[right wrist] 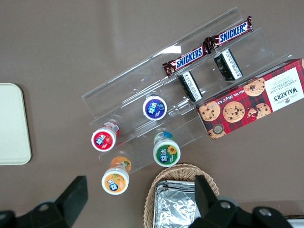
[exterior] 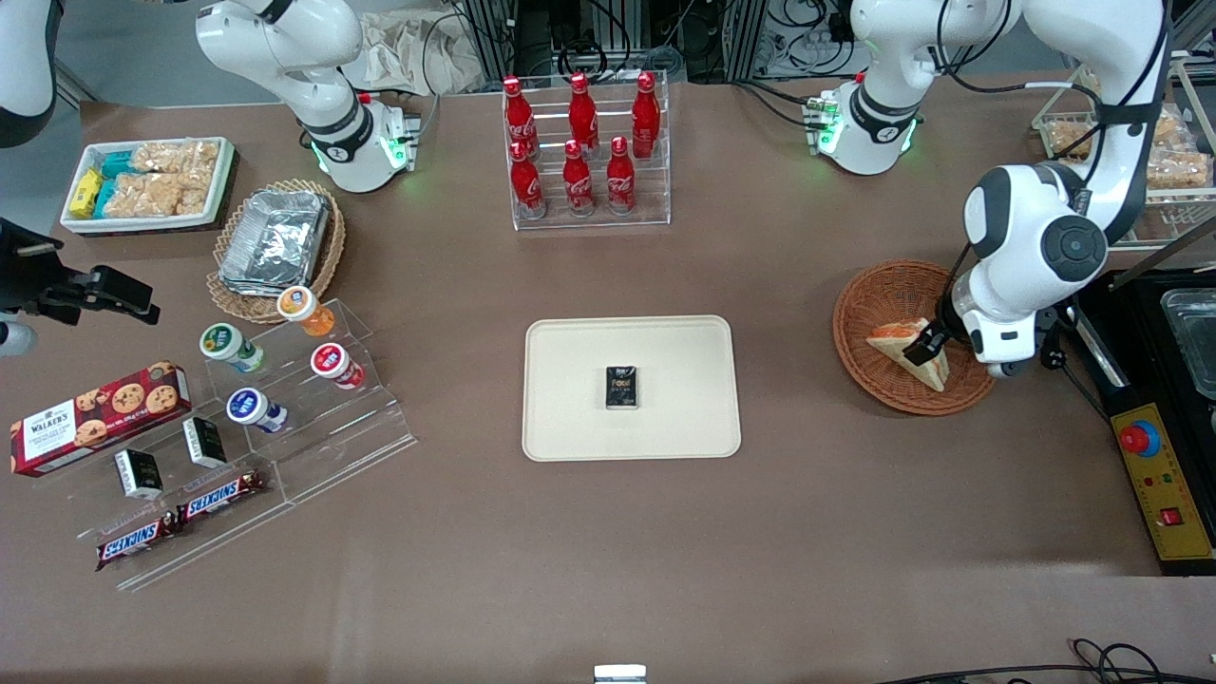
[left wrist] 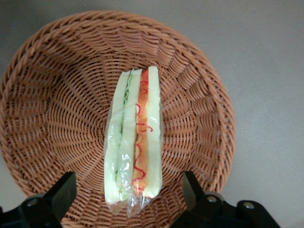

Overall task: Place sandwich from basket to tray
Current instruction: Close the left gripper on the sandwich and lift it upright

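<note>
The sandwich (exterior: pixel 904 344), a plastic-wrapped wedge of pale bread with orange-red and green filling, lies in the round reddish-brown wicker basket (exterior: pixel 874 302) toward the working arm's end of the table. In the left wrist view the sandwich (left wrist: pixel 134 142) stands on edge in the basket (left wrist: pixel 57 95). My left gripper (exterior: pixel 936 350) hovers low over the basket with its fingers (left wrist: pixel 61 192) open, one on each side of the sandwich's near end and apart from it. The cream-beige tray (exterior: pixel 570 380) lies at the table's middle with a small dark packet (exterior: pixel 622 388) on it.
A clear rack of red cola bottles (exterior: pixel 584 142) stands farther from the camera than the tray. A black box with a red button (exterior: pixel 1154 475) lies beside the basket. Snack shelves (exterior: pixel 237 427), a tan basket of foil trays (exterior: pixel 275 242) and a white bin (exterior: pixel 147 180) sit toward the parked arm's end.
</note>
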